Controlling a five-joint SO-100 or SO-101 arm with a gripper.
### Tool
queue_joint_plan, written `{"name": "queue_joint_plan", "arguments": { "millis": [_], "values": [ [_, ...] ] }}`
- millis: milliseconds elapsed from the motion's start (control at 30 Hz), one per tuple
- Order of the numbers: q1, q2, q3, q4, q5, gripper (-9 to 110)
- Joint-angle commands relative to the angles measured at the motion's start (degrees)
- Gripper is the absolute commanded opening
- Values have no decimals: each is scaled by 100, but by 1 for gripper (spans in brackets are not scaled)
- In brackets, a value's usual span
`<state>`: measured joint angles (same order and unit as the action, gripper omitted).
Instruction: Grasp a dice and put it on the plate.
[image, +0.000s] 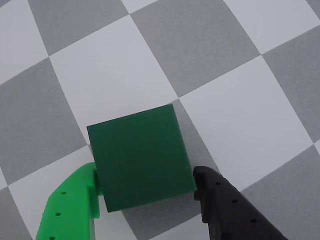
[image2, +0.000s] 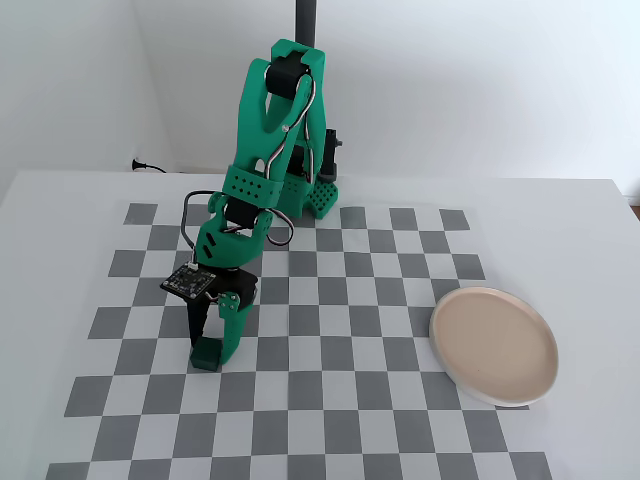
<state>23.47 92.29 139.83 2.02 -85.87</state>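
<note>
The dice (image: 140, 155) is a dark green cube filling the middle of the wrist view, resting low over the checkered board. My gripper (image: 145, 172) is closing on it: the bright green finger (image: 75, 205) presses its left side and the black finger (image: 225, 210) touches its right corner. In the fixed view the dice (image2: 207, 354) sits at board level on the left part of the board, between the tips of the gripper (image2: 212, 350). The plate (image2: 493, 345), round and beige with a pale rim, lies far to the right and holds nothing.
The grey-and-white checkered board (image2: 330, 400) covers the white table. The green arm's base (image2: 305, 190) stands at the back centre in front of a dark post. A black cable (image2: 145, 166) lies at the back left.
</note>
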Motion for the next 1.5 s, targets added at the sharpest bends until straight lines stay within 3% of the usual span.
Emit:
{"name": "queue_joint_plan", "arguments": {
  "millis": [0, 433, 1033, 1467],
  "values": [
    [-53, 44, -360, -97, -70, 14],
    [-70, 229, -334, -53, -9, -4],
    [-624, 1547, -343, 264, 492, -4],
    [-1652, 3023, -343, 1318, 334, -4]
  ]
}}
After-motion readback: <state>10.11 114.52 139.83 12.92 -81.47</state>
